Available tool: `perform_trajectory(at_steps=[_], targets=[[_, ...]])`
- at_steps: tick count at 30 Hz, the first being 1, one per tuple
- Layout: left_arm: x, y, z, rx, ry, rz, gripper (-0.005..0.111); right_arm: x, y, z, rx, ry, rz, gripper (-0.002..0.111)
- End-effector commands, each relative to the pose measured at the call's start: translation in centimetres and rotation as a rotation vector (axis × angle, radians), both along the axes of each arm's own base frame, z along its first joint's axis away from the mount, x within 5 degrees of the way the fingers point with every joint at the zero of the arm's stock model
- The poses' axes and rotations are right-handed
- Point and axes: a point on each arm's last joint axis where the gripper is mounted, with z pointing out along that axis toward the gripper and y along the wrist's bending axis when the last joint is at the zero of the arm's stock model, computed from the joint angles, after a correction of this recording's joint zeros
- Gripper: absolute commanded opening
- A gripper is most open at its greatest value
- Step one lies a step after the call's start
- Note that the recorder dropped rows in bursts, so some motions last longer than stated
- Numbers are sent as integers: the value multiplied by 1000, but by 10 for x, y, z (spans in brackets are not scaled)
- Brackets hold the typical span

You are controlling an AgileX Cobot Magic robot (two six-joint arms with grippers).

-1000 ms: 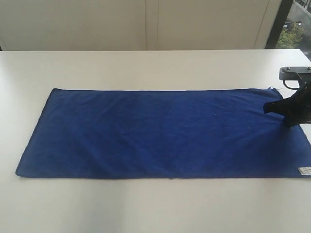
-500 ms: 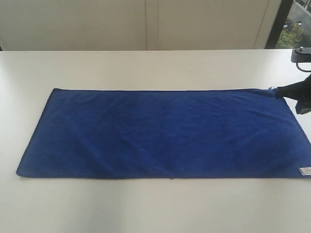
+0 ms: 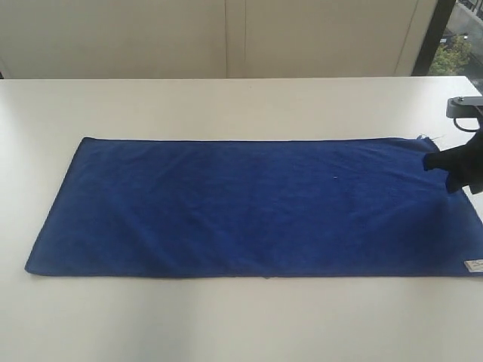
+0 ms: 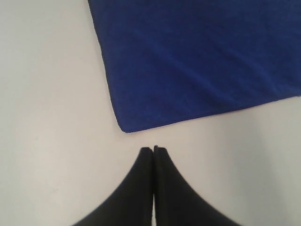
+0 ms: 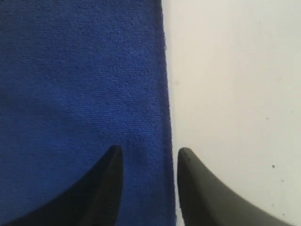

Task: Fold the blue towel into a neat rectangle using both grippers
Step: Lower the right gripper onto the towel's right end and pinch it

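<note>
1. Where your right gripper sits at the right end of the towel, its jaws stand apart with nothing between them. One jaw is above the cloth, the other above the bare table, and the towel's edge runs between them. You cannot tell from these views whether either tip touches the surface.
2. In the exterior view, that same right gripper shows as a dark shape over the far right part of the towel.
3. Your left gripper has its jaws pressed together and holds nothing. It is above the bare table, just beside a rounded corner of the towel and apart from it. It is out of sight in the exterior view.
4. The towel lies flat as one long blue rectangle, running left to right across the middle of the white table.
5. A small white label sits at the towel's near right corner.
6. A window shows at the far right, beyond the table.
</note>
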Motion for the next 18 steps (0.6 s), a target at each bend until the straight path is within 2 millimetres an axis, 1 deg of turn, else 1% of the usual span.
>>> perform_trajectory(at_steps=[1,5,8,10,12,13,16,18], targets=[[-3,-1,0,-9,-1,8,0,3,-4,-4,-7,-17,-1,38],[-3,-1,0,-9,-1,8,0,2,-4,-16,0,21,-1,38],[-3,-1,0,-9,-1,8,0,2,-3,-20,2,33,-1,37],[-3,-1,0,-9,-1,8,0,1,-3,-20,4,42,-1,34],[-3,-1,0,-9,-1,8,0,-1,-3,-21,7,58,-1,27],[-3,-1,0,-9,-1,8,0,-1,-3,-21,9,66,-1,18],[-3,-1,0,-9,-1,8,0,-1,-3,-21,9,66,-1,7],[-3,-1,0,-9,-1,8,0,-1,-3,-21,9,66,-1,3]])
